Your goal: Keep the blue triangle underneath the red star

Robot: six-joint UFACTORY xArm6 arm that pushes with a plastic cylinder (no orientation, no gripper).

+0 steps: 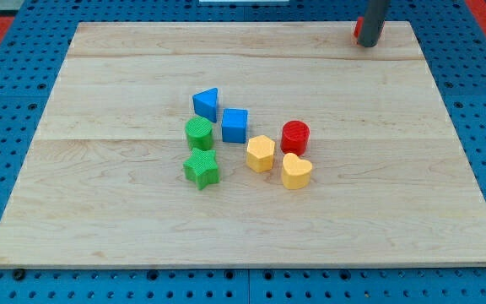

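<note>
Blue triangle point(206, 104) is sitting a bit left of board centre, upper end of the cluster, lying flat w/ one corner pointing roughly toward the view's top-right and its broad side facing the view's left; long axis is hard to call at this res, looking about as wide as tall. Just to its lower right the blue cube point(234, 126) is sitting near it, a thin gap showing btwn them. Directly below the triangle the green cylinder point(198, 133) is standing close, and under that the green star point(201, 168) is nearly touching it, can't tell if there's contact. Moving to the view's right, the yellow hexagon point(260, 153) is sitting just beside the cube's lower right corner, the red cylinder point(294, 136) is standing to its right, and the yellow heart point(296, 171) is tucked right below that red one, looking like it's touching or almost. Now up at the view's top right, well apart from the whole cluster, the dark rod is coming down over the board point(99, 203) edge, and my tip point(367, 44) is resting there, not touching any of the seven clustered blocks. Right behind the rod a red block point(357, 29) is peeking out on its left side, mostly hidden, so shape can't be made out. Rod's upper part is cut off by the frame's top. Tool is a plain rod, nothing clamped, nothing to open or close.
</note>
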